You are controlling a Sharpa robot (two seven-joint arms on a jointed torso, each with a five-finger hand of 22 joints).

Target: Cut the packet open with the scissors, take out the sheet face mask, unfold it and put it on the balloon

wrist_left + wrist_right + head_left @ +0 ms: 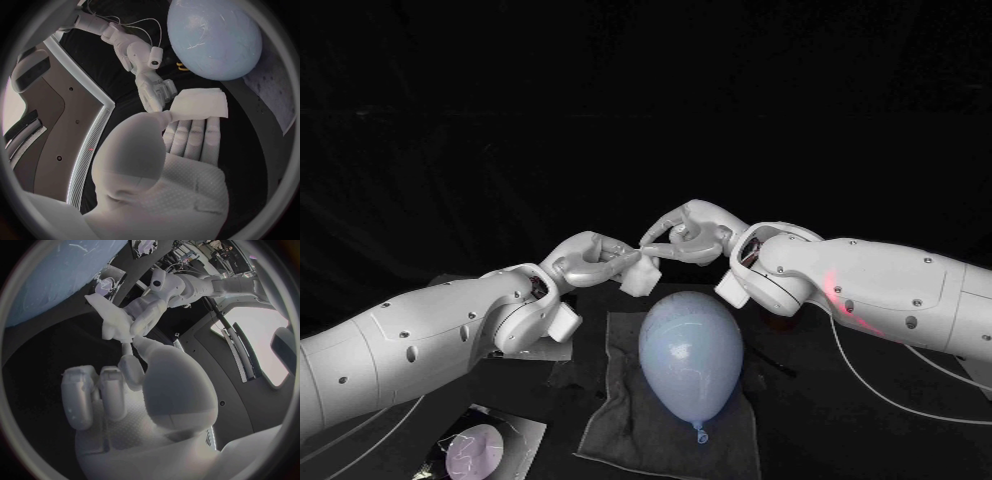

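The white sheet face mask [643, 272] is still folded into a small pad and hangs in the air just beyond the far end of the balloon. My left hand [593, 260] pinches it between thumb and fingers [187, 131], and the mask [201, 105] sticks out past them. My right hand [687, 236] meets it from the other side, its fingertips [156, 95] on the mask's edge [107, 320]. The pale blue balloon [689, 355] lies on a grey cloth [625, 430] below both hands, knot towards me.
The cut packet [480, 452], printed with a purple picture, lies on the black table at the near left by my left forearm. A thin white cable [855, 350] trails under my right arm.
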